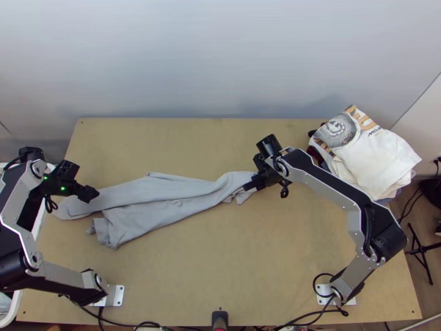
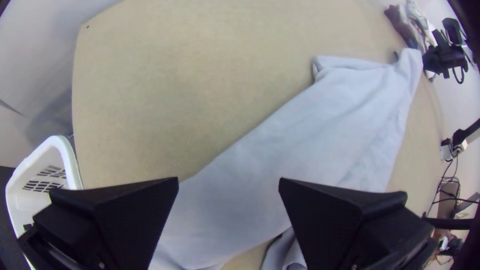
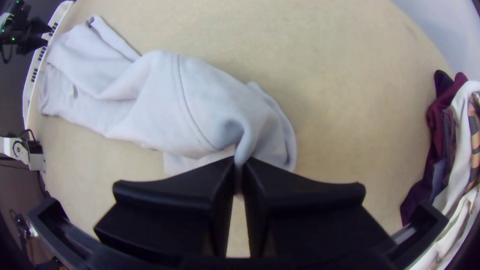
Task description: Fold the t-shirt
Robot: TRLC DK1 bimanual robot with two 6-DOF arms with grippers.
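Where pinched in the right gripper's (image 1: pixel 247 186) jaws, grey t-shirt (image 1: pixel 160 194) partly hidden.

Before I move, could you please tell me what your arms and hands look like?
My left arm and right arm have silver-grey links, black joints and black cables; the left also shows green lights. Left hand and right hand have wide, flat black fingers.

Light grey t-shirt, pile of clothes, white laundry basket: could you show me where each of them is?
Light grey t-shirt (image 1: pixel 160 201): top view, middle of the bunched fabric.
Pile of clothes (image 1: pixel 375 160): top view, its white upper layer.
White laundry basket (image 2: pixel 70 160): left wrist view, its rim.
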